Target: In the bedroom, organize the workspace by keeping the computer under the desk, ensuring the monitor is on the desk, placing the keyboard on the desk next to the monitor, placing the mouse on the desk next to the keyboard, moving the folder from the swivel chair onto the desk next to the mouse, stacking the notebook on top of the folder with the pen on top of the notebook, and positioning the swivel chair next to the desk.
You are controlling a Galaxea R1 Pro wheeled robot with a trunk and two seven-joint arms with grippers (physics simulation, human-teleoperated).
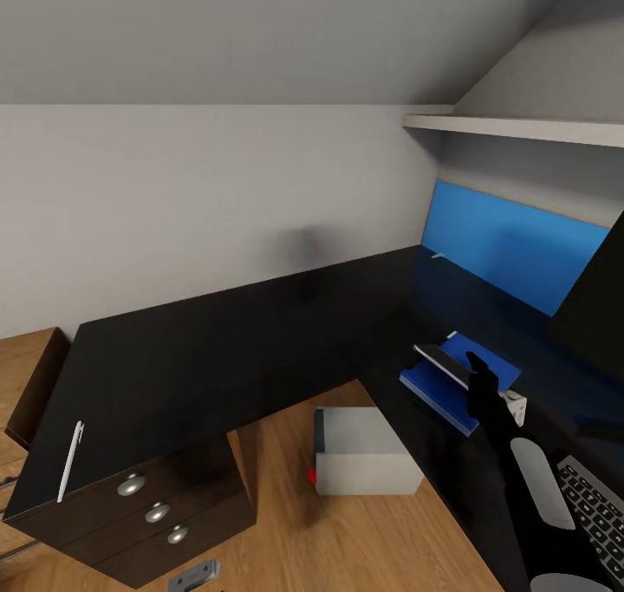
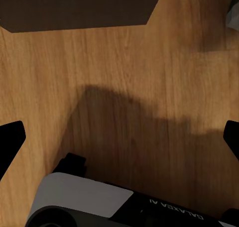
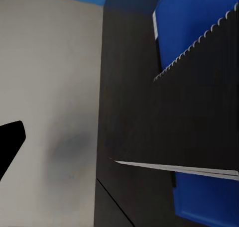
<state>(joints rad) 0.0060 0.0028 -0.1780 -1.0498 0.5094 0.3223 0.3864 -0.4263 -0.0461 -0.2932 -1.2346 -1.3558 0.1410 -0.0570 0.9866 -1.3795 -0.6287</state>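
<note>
Leftmost, at eight o'clock in the head view, the pen lies on the desk above a three-knob drawer unit, with the computer on the wood floor beneath. Toward four o'clock, the right gripper holds a dark notebook tilted over the folder; the keyboard sits at five. Meanwhile the left gripper hangs spread over floor.
</note>
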